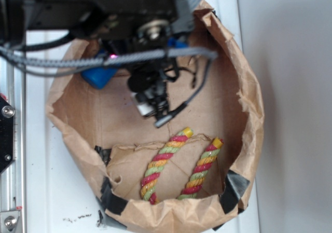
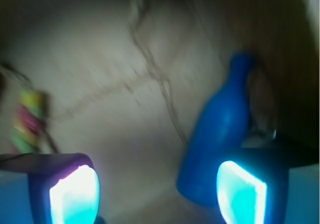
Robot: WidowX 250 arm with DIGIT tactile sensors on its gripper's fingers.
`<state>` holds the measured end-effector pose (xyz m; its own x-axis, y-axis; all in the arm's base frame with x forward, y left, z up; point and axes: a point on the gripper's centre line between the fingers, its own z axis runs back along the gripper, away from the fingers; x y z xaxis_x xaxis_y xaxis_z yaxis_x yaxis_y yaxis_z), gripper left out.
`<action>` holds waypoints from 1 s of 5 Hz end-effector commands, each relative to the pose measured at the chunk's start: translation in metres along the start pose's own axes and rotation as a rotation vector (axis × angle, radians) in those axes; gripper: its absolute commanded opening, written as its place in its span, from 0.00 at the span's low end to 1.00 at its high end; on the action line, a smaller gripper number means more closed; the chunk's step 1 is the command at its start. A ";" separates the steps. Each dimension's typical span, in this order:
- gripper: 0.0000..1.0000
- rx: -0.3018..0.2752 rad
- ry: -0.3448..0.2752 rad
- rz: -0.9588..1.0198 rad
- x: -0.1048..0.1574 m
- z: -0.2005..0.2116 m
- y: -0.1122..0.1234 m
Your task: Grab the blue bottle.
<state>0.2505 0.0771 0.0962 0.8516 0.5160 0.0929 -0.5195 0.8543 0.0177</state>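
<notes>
We see the small smooth bright-blue plastic bottle (image 2: 220,134) lying w/ base beside the right fingertip (image 2: 240,194); gripper (image 2: 157,194) spread, grasping nothing.

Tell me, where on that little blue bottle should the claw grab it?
Probably around the wide body of the blue bottle, not the narrow neck. It lies on the bag floor beside one finger, so the open gripper would shift sideways to straddle the body.
</notes>
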 end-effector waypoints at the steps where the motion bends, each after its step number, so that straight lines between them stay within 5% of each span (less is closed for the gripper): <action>1: 1.00 0.023 -0.135 0.035 0.000 0.005 0.021; 3: 1.00 0.016 -0.061 0.075 0.010 0.009 0.041; 5: 1.00 0.041 -0.085 0.089 0.013 0.013 0.065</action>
<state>0.2345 0.1144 0.0956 0.8157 0.5650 0.1243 -0.5730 0.8186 0.0398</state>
